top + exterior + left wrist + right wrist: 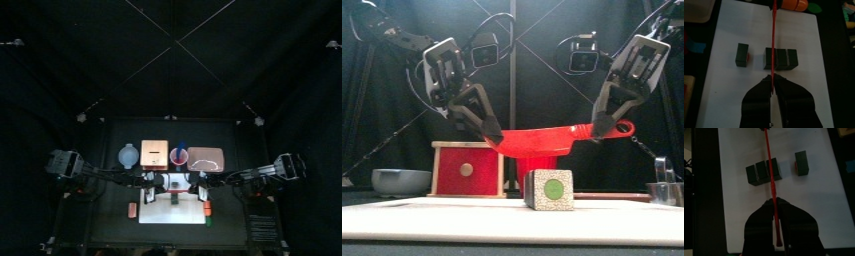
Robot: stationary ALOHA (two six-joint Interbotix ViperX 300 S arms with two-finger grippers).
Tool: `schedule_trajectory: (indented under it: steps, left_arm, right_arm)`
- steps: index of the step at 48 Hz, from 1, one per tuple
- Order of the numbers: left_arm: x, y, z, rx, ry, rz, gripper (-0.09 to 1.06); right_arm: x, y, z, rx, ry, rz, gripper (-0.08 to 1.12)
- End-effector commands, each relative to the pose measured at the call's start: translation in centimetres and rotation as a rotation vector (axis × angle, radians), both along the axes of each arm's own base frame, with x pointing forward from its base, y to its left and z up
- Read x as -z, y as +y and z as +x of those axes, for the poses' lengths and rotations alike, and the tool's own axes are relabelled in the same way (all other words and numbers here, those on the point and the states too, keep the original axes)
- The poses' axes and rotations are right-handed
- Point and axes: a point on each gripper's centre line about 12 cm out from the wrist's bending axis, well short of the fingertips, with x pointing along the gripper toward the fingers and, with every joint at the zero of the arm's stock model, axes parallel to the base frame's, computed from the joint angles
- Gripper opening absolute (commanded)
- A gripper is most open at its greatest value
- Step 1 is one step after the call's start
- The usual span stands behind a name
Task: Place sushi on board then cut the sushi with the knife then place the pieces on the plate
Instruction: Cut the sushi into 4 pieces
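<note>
Backdrop, top view: black curtains all round, black tabletop [110, 190] below.
Board, top view: white board [174, 214] centred at the tabletop's front edge.
Back row, top view: bowl [127, 155], wooden box [154, 152], cup [178, 155] and pink plate [205, 157] stand between the board and the back edge.
Knife, front view: red knife [543, 140] held level across the board with its cutting edge down; it looks clear of the sushi [549, 190].
Hold, front view: left gripper [492, 132] is pinched on the blade tip, right gripper [604, 128] on the handle end.
Sushi, front view: one block seen end-on near the board's middle.
Left wrist view: the knife shows edge-on as a thin red line over a seam in the joined blocks [781, 58]. A loose piece [743, 55] lies apart on the board.
Right wrist view: same line over the blocks, with the jaws closed flat on the knife.
Handling (judgement): the blocks are probably light and rigid and part at the seams. They are likely to skid on the smooth board, so press straight down. Take the pieces across their flat dark sides.
Stage (judgement): cutting is under way; no piece can be made out on the plate.
</note>
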Motion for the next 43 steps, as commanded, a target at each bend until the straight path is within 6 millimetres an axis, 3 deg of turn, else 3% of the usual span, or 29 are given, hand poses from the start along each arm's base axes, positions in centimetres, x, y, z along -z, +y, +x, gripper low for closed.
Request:
schedule_trajectory:
  steps: [1,12,25,43]
  left_arm:
    - [-1.2,-0.2,0.4,-0.017,-0.049,-0.024,0.43]
    - [-0.3,-1.3,0.5,0.002,-0.029,-0.031,0.43]
    - [1.3,-1.1,0.7,-0.008,0.009,-0.027,0.43]
    - [1.8,-0.9,0.6,-0.012,0.024,-0.025,0.43]
  right_arm:
    - [-1.4,0.4,0.4,0.004,-0.048,0.015,0.32]
    - [-0.2,0.7,0.5,-0.002,-0.011,0.015,0.32]
    - [1.2,0.5,0.7,-0.001,0.031,0.005,0.32]
    - [1.8,0.5,0.6,0.002,0.051,0.007,0.32]
